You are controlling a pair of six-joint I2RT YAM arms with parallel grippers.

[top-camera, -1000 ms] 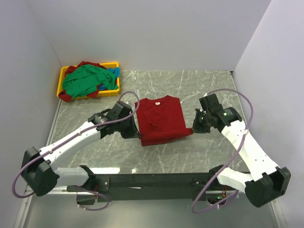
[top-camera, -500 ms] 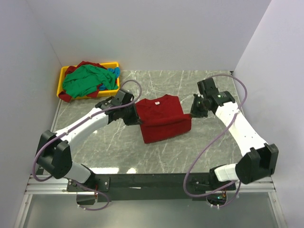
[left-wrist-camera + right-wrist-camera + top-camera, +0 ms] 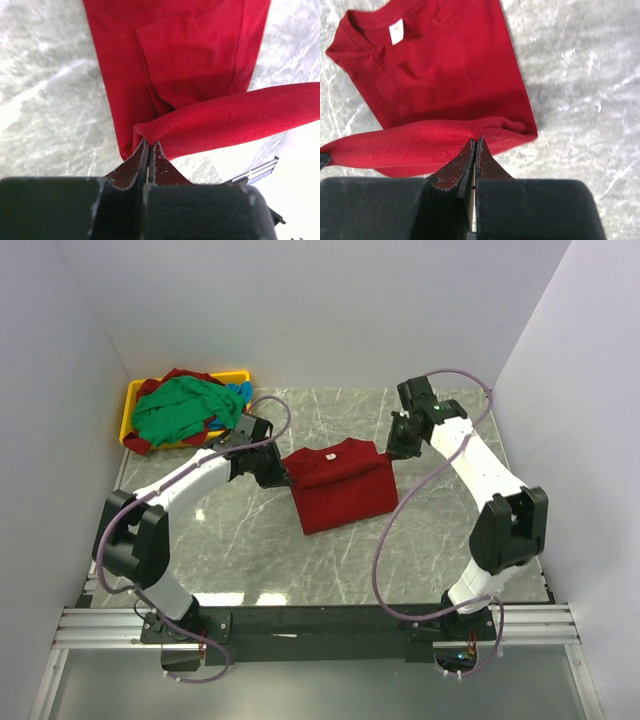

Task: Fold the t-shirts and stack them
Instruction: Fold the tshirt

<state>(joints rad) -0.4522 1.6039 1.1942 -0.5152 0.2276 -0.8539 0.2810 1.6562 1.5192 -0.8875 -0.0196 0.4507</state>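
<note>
Deep red t-shirt [image 3: 345,502]: one, mid-table [image 3: 440,540], hem doubled over. Left gripper [image 3: 149,150] and right gripper [image 3: 475,146]: each pinched on a hem corner. Yellow tray [image 3: 131,398]: one, holding heaped t-shirts [image 3: 178,410]. White neck label [image 3: 396,31]: clear only in right wrist view

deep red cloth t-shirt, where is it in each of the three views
Top external: deep red cloth t-shirt at centre, between left gripper and right gripper.
Left wrist: upper middle, edge pinched at bottom centre.
Right wrist: upper left, edge pinched at bottom centre.
Shared landmark: the lifted edge stretched between both grippers.
</note>
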